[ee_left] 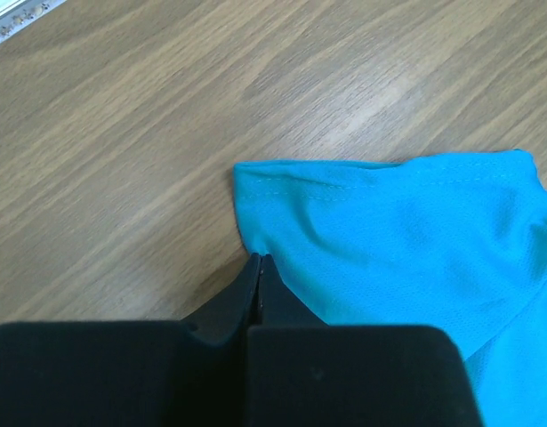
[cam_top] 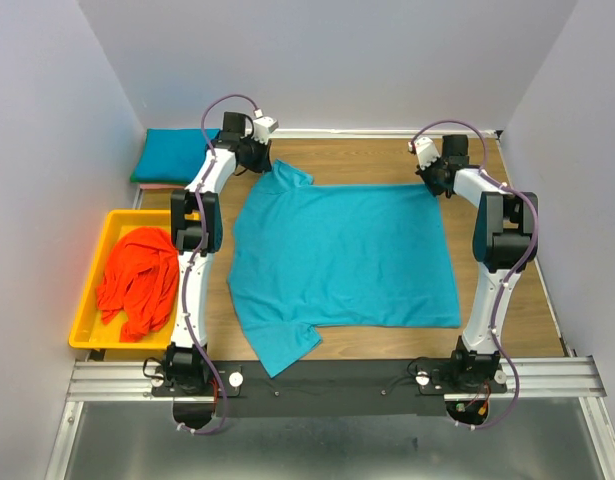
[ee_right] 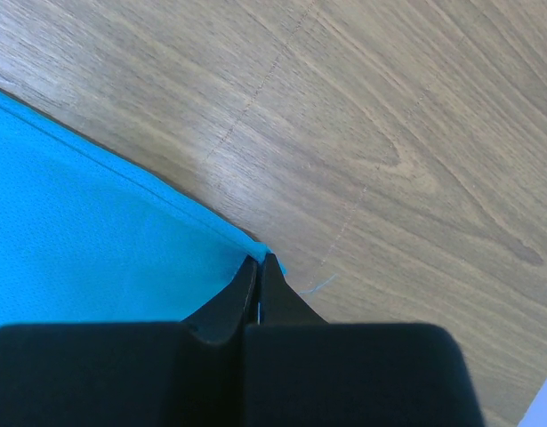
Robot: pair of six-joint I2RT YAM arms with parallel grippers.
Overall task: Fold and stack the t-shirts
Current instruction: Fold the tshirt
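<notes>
Both tools clamped on the far edge of the spread teal t-shirt (cam_top: 342,255).

Shirt lies flat on the counter (cam_top: 377,158), sleeves left, hem right. Left tool (ee_left: 258,260) has its jaws closed at the far sleeve's edge. Right tool (ee_right: 260,260) is closed on the far hem corner. Two matched holds suit drawing that edge toward the near one, probably the first fold. Folded teal t-shirt (cam_top: 170,155) waits at far left. Orange t-shirt (cam_top: 139,280) lies bunched in the yellow tray (cam_top: 120,221).
</notes>
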